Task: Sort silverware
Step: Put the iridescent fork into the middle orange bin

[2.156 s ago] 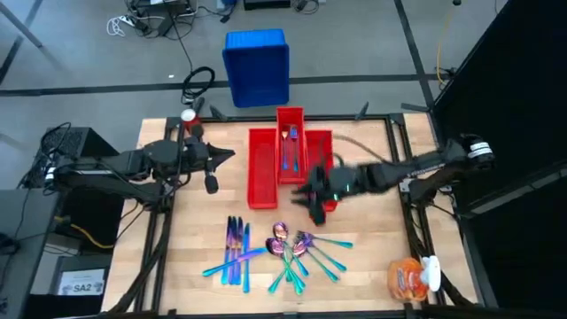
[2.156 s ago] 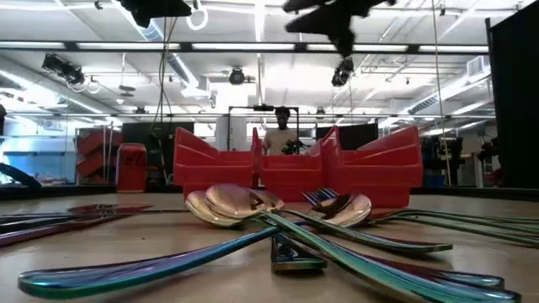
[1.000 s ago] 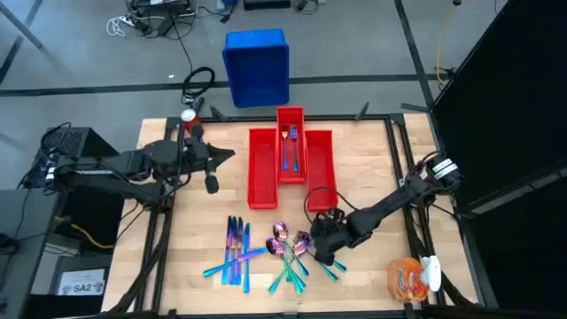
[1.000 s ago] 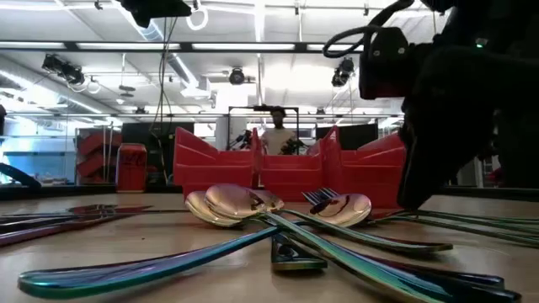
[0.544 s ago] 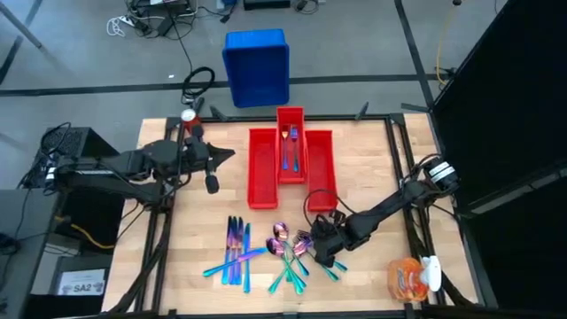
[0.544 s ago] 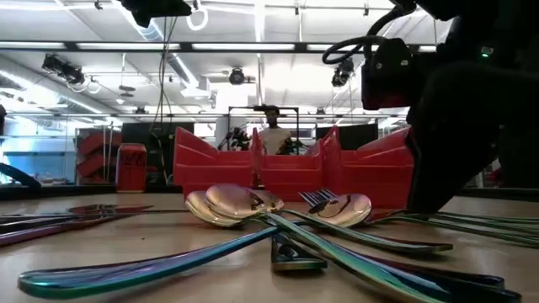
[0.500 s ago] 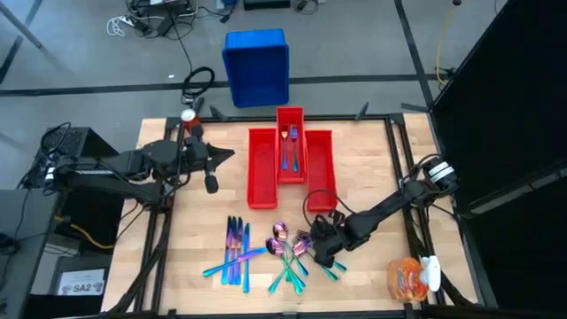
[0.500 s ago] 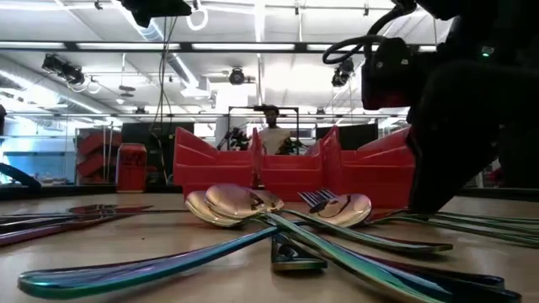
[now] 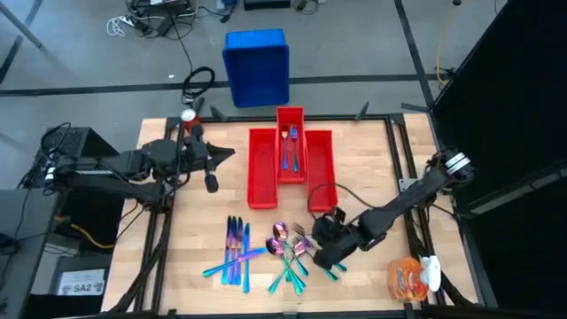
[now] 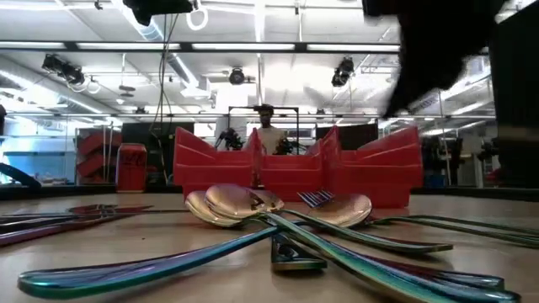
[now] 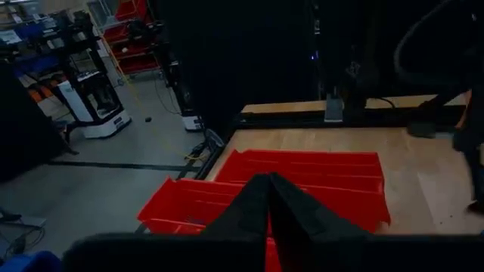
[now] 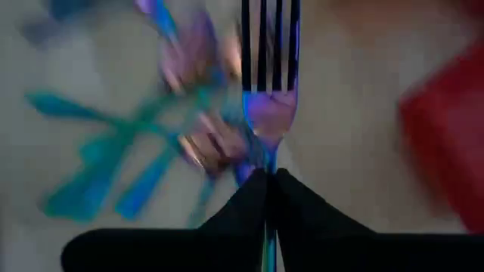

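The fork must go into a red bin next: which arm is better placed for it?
Right. The right gripper is shut on the fork, just beside the red bins. The left gripper waits empty at the table's left side.

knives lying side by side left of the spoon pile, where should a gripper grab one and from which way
Best guess: take a knife at mid-handle, coming straight down from above with the fingers closing across its width. They lie flat on the table, nearly parallel and close together, so an outer one gives the fingers more room than a middle one.
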Controlling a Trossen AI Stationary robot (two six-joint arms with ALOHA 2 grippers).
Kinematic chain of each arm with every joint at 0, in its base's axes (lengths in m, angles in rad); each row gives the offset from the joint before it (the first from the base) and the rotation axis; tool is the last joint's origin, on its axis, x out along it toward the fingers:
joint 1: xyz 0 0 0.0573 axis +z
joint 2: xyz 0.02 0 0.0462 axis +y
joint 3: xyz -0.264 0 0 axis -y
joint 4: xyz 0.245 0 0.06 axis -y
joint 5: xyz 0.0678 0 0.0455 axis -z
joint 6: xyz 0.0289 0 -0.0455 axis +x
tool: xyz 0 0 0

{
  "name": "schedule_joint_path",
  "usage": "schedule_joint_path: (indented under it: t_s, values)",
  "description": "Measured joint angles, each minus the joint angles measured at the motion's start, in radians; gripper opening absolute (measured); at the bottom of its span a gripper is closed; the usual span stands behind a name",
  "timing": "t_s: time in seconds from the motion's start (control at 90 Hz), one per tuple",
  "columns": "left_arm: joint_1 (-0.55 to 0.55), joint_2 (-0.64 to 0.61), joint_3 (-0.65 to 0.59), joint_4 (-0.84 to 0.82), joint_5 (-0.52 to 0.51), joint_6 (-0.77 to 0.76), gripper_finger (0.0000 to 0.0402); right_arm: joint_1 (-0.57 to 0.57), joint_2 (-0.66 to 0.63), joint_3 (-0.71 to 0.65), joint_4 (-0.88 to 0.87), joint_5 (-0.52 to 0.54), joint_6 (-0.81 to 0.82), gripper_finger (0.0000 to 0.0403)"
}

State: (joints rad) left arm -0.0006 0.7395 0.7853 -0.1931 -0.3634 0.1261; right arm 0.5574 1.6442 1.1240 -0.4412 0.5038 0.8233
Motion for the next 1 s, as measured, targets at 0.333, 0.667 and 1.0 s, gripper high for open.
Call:
schedule_joint_path:
  t_s: [0.333,0.667,1.0]
  values:
    - [0.000,0.000,0.000,0.005,0.000,0.000,0.0000,-0.147,-0.064,-0.008,0.426,0.257,-0.275,0.0000]
    - [0.000,0.000,0.000,0.018,0.000,0.000,0.0000,-0.618,-0.060,-0.008,0.555,0.107,-0.332,0.0000]
    - [0.000,0.000,0.000,0.017,0.000,0.000,0.0000,-0.915,0.023,-0.008,0.464,-0.258,-0.063,0.0001]
